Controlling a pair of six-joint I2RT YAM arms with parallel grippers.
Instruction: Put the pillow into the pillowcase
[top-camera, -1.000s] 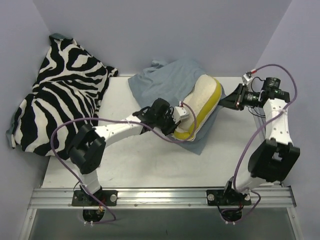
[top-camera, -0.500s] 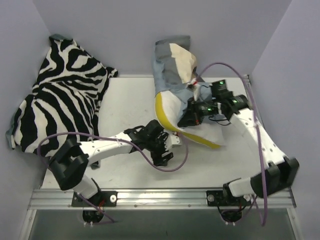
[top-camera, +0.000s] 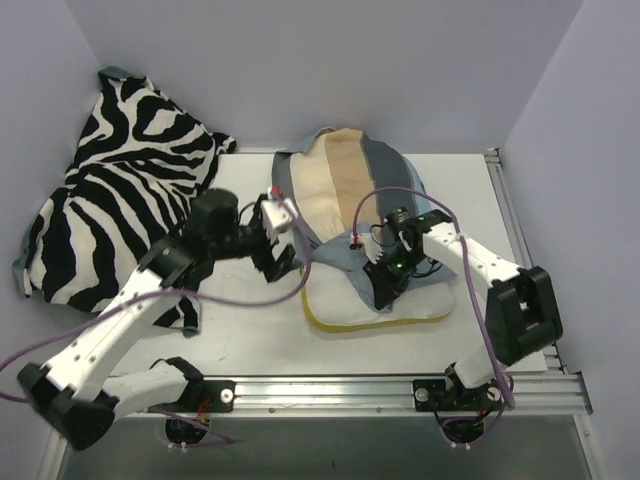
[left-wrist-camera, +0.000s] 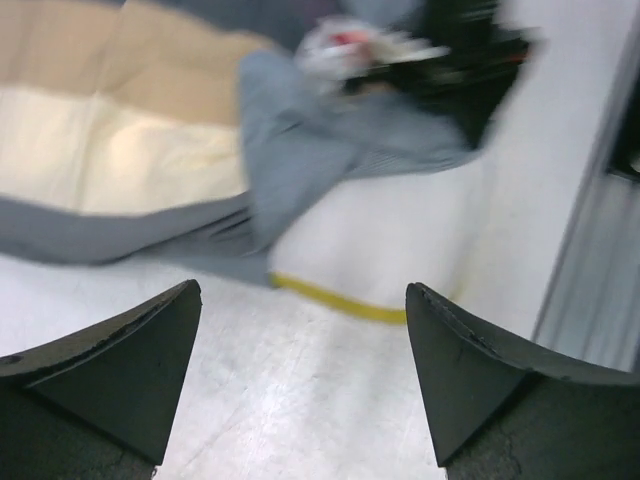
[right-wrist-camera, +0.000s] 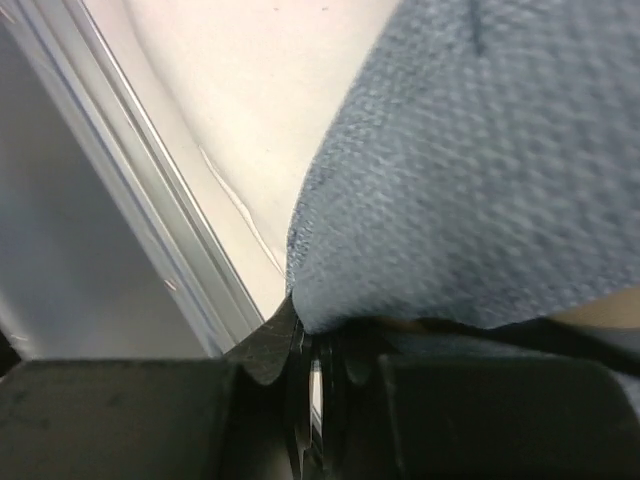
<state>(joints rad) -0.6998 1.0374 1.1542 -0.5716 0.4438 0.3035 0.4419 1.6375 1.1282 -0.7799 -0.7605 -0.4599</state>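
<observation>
1. The left fingers (left-wrist-camera: 125, 365) are spread wide with nothing between them. A moment ago they are nearly closed, right up against the pillow, so the left gripper (top-camera: 282, 240) has just let go. It now hangs off the left side of the bundle, close but not touching.
2. The right gripper (top-camera: 385, 283) is pinched tight on the grey-blue hem of the pillowcase (top-camera: 335, 185). Its wrist view shows cloth running straight into the closed jaws. A second back that arm is farther to the right, already holding the cloth.
3. Big change: the pillow (top-camera: 380, 308) is lying on top of the plain blue face of the case a second ago. Now the case is striped side up and covers the far part of the pillow. The near end and its yellow edge poke out toward the arms on the table (top-camera: 250, 330).
4. My read is that the pillow looks partway in, but I can't tell if it's really inside the sack or just under one layer. Either way the near end still needs covering. The freed left gripper seems the obvious one to take the other side of the opening or push the pillow deeper.
5. The zebra-print cloth (top-camera: 120, 200) sits well off to the left, not involved.
</observation>
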